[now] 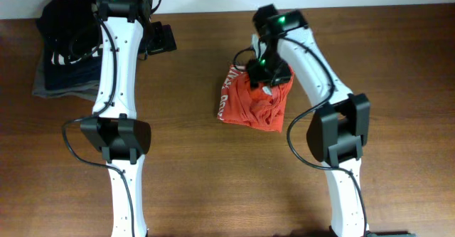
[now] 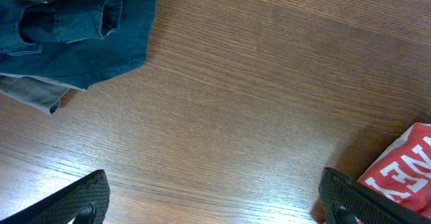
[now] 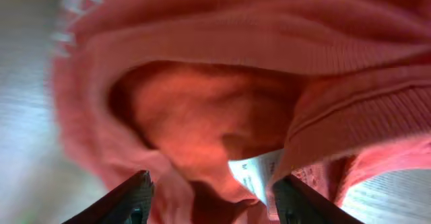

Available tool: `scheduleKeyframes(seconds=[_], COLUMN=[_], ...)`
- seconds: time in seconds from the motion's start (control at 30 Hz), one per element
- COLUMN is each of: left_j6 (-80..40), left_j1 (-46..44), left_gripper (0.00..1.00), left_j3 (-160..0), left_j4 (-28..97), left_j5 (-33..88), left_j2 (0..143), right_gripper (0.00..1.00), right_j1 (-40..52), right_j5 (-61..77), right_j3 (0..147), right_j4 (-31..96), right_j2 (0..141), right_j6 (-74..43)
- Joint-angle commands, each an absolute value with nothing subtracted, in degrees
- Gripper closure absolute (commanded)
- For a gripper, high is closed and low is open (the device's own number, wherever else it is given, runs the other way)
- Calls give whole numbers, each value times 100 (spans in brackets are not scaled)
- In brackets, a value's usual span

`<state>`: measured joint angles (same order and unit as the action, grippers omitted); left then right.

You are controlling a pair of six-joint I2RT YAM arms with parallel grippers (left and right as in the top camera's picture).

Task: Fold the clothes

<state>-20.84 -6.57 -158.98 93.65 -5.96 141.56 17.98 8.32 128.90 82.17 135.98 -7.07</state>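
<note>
Right gripper [image 3: 212, 181]: jaws part-way apart, down at the collar of the crumpled orange-red cotton T-shirt [image 1: 250, 107], with the white neck label [image 3: 252, 173] between the fingers. Can't tell if cloth is actually pinched. The shirt lies bunched just right of centre on the brown wooden table [image 1: 192, 159]. Left gripper [image 2: 212, 207]: wide open and empty, over bare wood left of the shirt and apart from it. Dark folded garment pile [image 1: 67, 59] at far left. Risk: a shallow collar pinch slips, or a one-point lift drags the whole bunch instead of spreading it.
</note>
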Motion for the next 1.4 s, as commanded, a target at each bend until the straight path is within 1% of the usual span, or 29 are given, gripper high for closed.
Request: scheduleKeyframes(seconds=[0.0, 0.27, 0.4, 0.6, 0.73, 0.77, 0.97, 1.17, 1.33, 1.37], left_j6=[-2137, -2137, -2137, -2137, -2110, -2093, -2093, -2093, -2093, -2093], left_j1=[-637, -637, -637, -637, -637, -637, -637, -637, -637, -637], left_gripper=[1, 1, 1, 1, 1, 1, 1, 1, 1, 1], left_j3=[-15860, -15860, -15860, -15860, -15860, -15860, -15860, -15860, -15860, -15860], left_j4=[9371, 9371, 9371, 9378, 9395, 9397, 9421, 9415, 9391, 9391], left_j5=[-622, -622, -622, -622, -622, -626, -624, -624, -624, -624], left_j2=[14110, 14110, 14110, 14112, 14112, 14110, 14110, 14110, 14110, 14112], right_gripper=[37, 42, 50, 74, 94, 96, 96, 96, 96, 93], right_j1=[1684, 1498, 1415, 1404, 1339, 1308, 1024, 790, 666, 661], right_j5=[163, -193, -215, -222, -222, -228, -482, -1044, -1120, -1120], right_j3=[12656, 12652, 12652, 12652, 12626, 12613, 12370, 12370, 12370, 12370], right_j4=[8180, 8180, 8180, 8180, 8178, 8180, 8182, 8709, 9004, 9015], right_j2=[13614, 13614, 13614, 13625, 13625, 13625, 13625, 13600, 13600, 13600], right_j6=[-1151, -1151, -1151, -1151, -1256, -1253, -1428, -1708, -1861, -1876])
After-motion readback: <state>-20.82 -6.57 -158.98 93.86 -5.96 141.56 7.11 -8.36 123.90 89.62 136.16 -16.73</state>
